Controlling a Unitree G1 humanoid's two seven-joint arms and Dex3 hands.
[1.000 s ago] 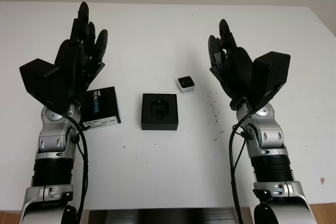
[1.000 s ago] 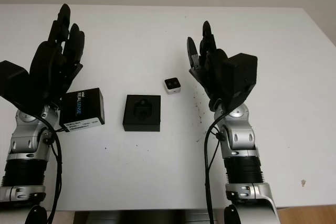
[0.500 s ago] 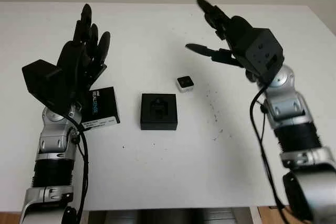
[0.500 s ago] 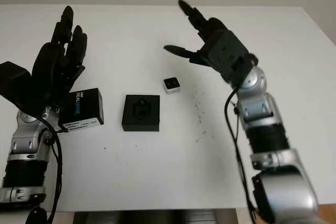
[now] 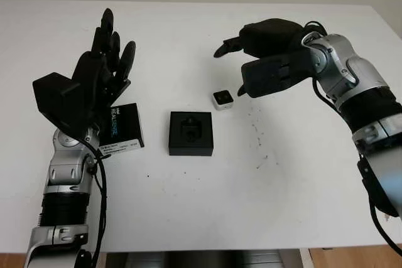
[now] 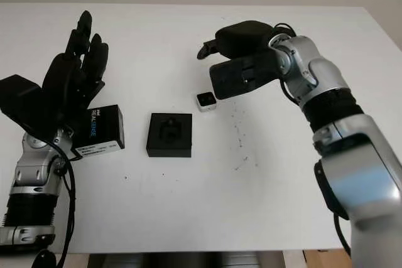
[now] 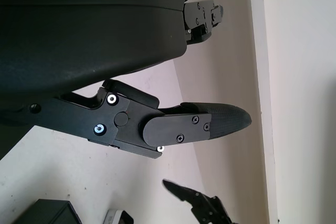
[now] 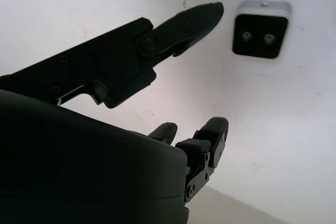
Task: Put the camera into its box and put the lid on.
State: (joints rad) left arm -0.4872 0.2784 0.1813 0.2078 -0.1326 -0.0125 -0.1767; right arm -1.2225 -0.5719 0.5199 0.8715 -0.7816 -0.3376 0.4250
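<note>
One camera is lying on the white surface, just right of and beyond one open black box, with one lid printed with lettering lying left of the box. We are now hanging our right hand just above and right of the camera, palm down, fingers apart and holding nothing, where a second ago it was standing upright nearer us, so the pick-up is beginning. Our left hand is still standing raised over the lid, open.

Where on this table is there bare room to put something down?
Bare table spans the near strip in front of the open box and lid, plus the far edge. Crowded: around the camera, under the open right hand; the open left hand hovers over the lid.
</note>
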